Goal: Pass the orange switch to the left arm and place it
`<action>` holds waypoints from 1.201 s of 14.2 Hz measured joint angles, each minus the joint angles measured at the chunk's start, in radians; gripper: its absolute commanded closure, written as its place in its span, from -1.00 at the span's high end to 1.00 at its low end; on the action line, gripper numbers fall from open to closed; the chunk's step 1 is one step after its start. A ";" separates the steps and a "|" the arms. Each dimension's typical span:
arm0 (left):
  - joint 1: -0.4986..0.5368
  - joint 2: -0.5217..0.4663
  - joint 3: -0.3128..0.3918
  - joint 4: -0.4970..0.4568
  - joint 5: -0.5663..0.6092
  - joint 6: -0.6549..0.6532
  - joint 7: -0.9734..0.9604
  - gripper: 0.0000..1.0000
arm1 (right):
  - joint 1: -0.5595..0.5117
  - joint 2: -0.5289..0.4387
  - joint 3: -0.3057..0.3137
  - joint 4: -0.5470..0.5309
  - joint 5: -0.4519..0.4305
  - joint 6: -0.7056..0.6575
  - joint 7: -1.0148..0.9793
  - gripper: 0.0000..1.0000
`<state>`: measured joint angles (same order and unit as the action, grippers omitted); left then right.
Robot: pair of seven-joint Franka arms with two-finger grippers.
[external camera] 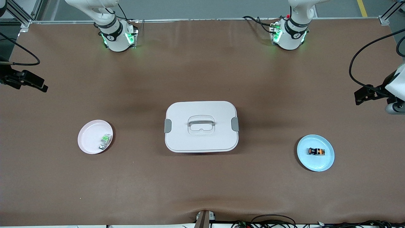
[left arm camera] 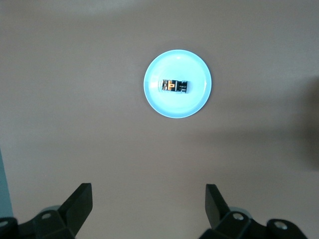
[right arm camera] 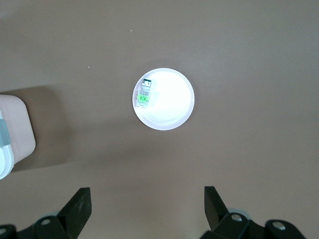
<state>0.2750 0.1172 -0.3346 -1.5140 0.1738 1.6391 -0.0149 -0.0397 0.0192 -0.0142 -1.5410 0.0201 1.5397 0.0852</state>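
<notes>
Front view: orange switch (external camera: 316, 151) lying on blue plate (external camera: 326, 163) toward the left arm's end of the tabletop (external camera: 202, 190); box (external camera: 201, 126) mid-table; green-and-white switch (external camera: 105, 141) on pink plate (external camera: 88, 139).

Left wrist view: left end effector (left arm camera: 148, 204) spread wide, empty, high over the orange switch.

Right wrist view: right end effector (right arm camera: 147, 205) spread wide, empty, over the pink plate.

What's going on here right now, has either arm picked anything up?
Nothing is held. The orange switch lies on the blue plate toward the left arm's end; the left gripper hangs open high over that end. The right gripper hangs open over the pink plate holding the green switch. The box sits between the plates.
</notes>
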 measured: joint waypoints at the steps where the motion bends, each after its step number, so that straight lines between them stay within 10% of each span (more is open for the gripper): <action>1: 0.000 -0.004 -0.008 0.002 0.000 -0.004 -0.025 1.00 | 0.000 0.000 0.000 0.000 0.000 0.001 0.000 1.00; 6: -0.008 -0.046 -0.029 0.007 -0.012 -0.052 -0.088 1.00 | 0.000 0.000 0.000 0.000 0.000 0.001 0.000 1.00; 11: -0.202 -0.099 0.177 -0.024 -0.087 -0.075 -0.090 1.00 | 0.000 0.000 0.000 -0.001 0.000 0.001 0.000 1.00; 17: -0.246 -0.123 0.185 -0.040 -0.093 -0.096 -0.114 1.00 | 0.000 0.000 0.000 -0.001 0.000 0.001 0.000 1.00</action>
<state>0.0294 -0.0054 -0.1494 -1.5542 0.0806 1.5436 -0.1291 -0.0397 0.0192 -0.0143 -1.5424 0.0201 1.5412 0.0850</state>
